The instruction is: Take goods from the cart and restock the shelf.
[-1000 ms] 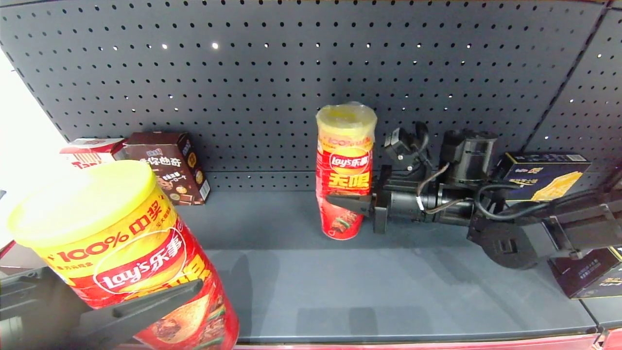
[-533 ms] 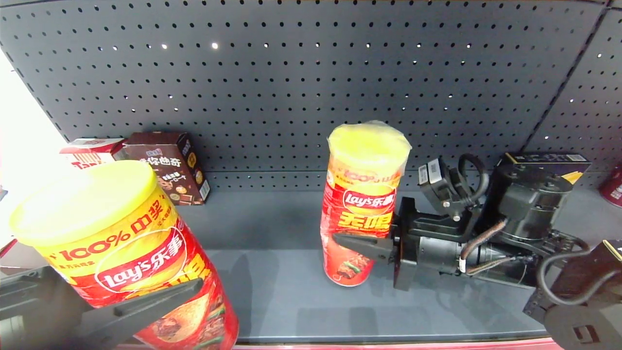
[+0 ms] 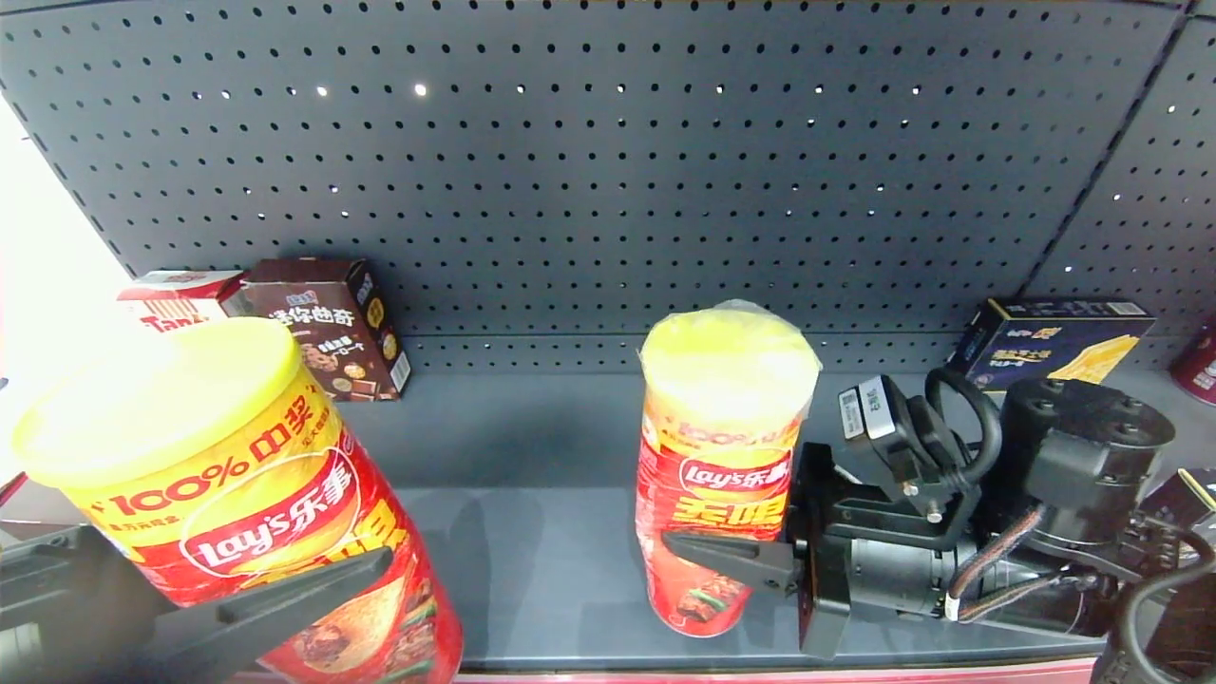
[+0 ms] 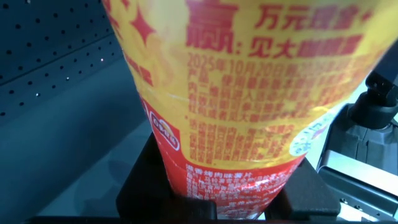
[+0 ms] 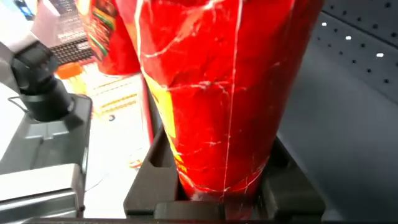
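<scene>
Two red and yellow chips cans with yellow lids are in hand. My left gripper (image 3: 285,589) is shut on one can (image 3: 228,494) at the lower left, in front of the shelf's front edge; its label shows close up (image 4: 249,93). My right gripper (image 3: 708,546) is shut on the other can (image 3: 722,456), upright at the front middle of the grey shelf (image 3: 532,446). Its red lower body (image 5: 224,93) sits between the jaws. Whether its base touches the shelf cannot be told.
A brown cookie box (image 3: 332,323) and a red-white box (image 3: 171,294) stand at the back left. A dark blue box (image 3: 1054,342) and a red can (image 3: 1199,366) are at the back right. The pegboard wall (image 3: 608,171) closes the rear.
My right gripper has drawn its can from the back of the shelf toward the front edge. The left arm and its can have stayed put.
</scene>
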Robot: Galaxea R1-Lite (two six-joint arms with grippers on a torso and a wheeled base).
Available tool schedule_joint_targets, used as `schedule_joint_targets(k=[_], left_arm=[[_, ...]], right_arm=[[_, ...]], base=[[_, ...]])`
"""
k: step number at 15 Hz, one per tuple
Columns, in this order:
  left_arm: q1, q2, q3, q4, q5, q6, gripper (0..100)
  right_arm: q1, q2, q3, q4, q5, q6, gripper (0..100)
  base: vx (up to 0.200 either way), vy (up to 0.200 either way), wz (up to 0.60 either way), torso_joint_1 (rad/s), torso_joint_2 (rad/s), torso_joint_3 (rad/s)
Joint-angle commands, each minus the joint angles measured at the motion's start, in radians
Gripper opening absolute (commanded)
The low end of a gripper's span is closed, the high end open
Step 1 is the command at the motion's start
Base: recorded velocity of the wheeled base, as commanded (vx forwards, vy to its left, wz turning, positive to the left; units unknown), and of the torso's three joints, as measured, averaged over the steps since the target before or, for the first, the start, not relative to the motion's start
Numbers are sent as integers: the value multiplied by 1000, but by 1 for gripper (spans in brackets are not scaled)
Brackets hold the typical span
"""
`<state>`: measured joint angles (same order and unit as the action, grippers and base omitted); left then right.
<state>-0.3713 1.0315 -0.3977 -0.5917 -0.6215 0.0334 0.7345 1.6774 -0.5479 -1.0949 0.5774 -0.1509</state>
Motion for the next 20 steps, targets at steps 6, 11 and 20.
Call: schedule_joint_targets(k=[6,11,20], left_arm=[[0,-7,8,1,3,0,0],[0,-25,33,1,5,-4,0],[0,-37,31,1,5,-15,0]], right_arm=[[-17,108,6,-72,15,-12,0],[-24,136,-3,-72,15,-13,0],[-35,39,29,-72,-4,-32,100]], base=[[0,0,0,0,0,0],[0,0,0,0,0,0],[0,0,0,0,0,0]])
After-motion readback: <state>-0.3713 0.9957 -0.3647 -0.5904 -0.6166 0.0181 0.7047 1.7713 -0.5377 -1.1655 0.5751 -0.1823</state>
